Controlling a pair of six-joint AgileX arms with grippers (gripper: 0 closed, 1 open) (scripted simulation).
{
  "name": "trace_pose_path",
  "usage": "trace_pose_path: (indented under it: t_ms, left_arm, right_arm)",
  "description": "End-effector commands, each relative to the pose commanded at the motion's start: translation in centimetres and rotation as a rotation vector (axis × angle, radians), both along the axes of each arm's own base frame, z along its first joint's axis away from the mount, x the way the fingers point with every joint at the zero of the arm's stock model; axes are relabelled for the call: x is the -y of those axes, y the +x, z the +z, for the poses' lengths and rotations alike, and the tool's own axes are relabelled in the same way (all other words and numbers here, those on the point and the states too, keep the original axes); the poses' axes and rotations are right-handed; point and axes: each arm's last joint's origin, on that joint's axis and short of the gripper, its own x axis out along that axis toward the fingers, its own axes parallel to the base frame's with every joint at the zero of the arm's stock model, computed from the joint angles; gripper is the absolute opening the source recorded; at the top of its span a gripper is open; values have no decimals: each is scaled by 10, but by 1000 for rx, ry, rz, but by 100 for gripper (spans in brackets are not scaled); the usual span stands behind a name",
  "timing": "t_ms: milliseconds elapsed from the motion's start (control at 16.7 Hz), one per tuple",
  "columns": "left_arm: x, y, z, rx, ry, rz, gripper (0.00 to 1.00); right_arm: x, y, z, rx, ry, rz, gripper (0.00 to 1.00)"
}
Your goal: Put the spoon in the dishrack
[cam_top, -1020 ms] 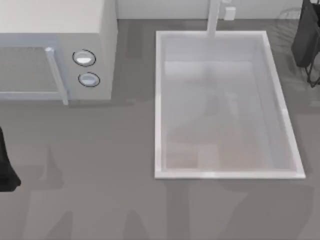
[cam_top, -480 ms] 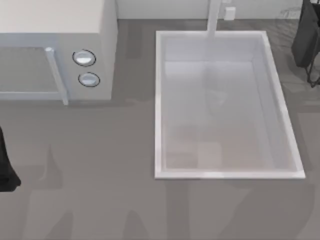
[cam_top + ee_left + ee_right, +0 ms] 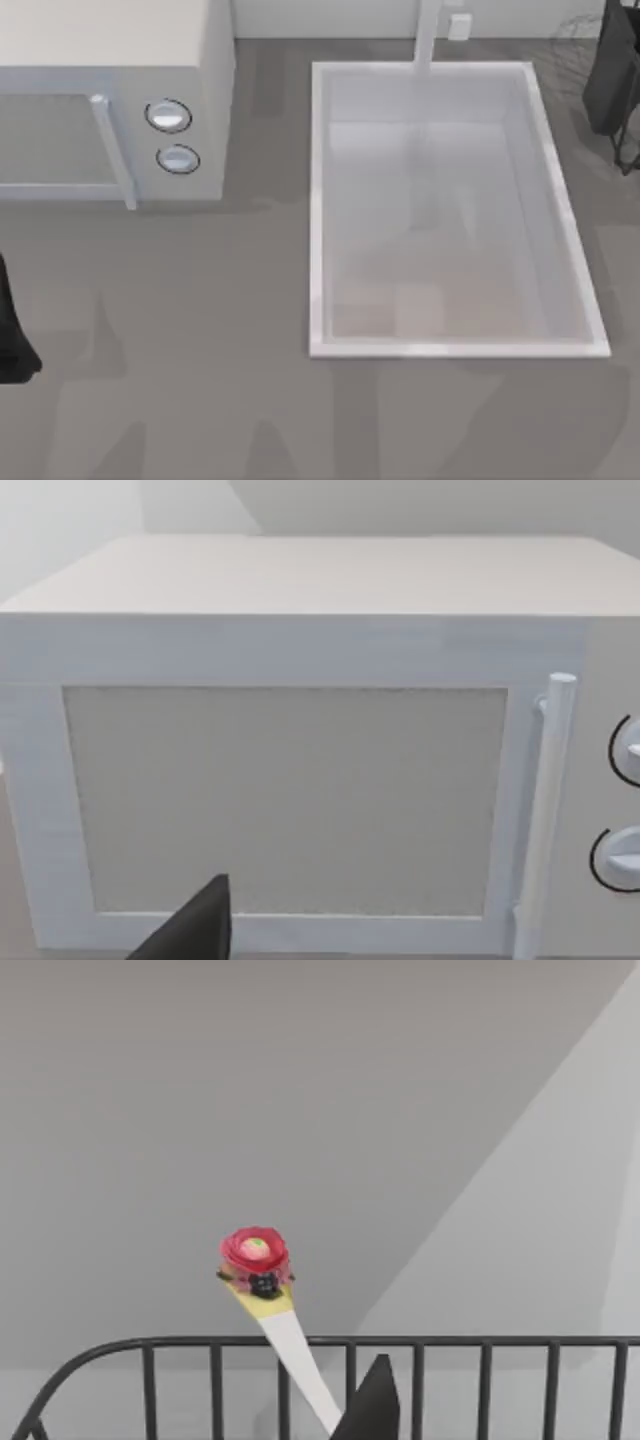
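I am looking down at the counter: the microwave point(image 3: 110, 100) is sitting at the upper left of the top view and the white sink basin point(image 3: 318, 200) is taking up the middle. My right arm point(image 3: 612, 70) is reaching in at the upper right corner, over thin dark wires that I take to be the dishrack point(image 3: 628, 150). My left arm point(image 3: 12, 340) is parked at the left edge, low in the frame, and its wrist camera is facing the microwave door; I cannot tell how its fingers are set.

In the right wrist view, the spoon point(image 3: 270, 1310) is standing slanted in the lower middle of the frame, red-topped yellow bowl up, with its white handle running down to a dark fingertip point(image 3: 372, 1405) of the right gripper at the bottom edge. It looks carried by the handle, so I am judging the gripper to be pinching the spoon, though the contact itself is cut off by the frame. The rack's rail and bars point(image 3: 420, 1342) are crossing the bottom of that view, right behind the handle.

As I read it, the pickup and the carry are done and the spoon is at the rack. What is left is lowering it between the wires, letting go and pulling the arm clear.
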Motion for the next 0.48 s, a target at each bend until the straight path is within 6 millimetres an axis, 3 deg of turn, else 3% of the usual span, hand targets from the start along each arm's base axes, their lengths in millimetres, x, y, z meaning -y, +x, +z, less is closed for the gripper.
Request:
trace_pose_path:
  t_ms: [120,480]
  left_arm:
    - [0,0,0,0,0,0,100]
    - [0,0,0,0,0,0,100]
  right_arm:
    - [0,0,0,0,0,0,98]
    - [0,0,0,0,0,0,100]
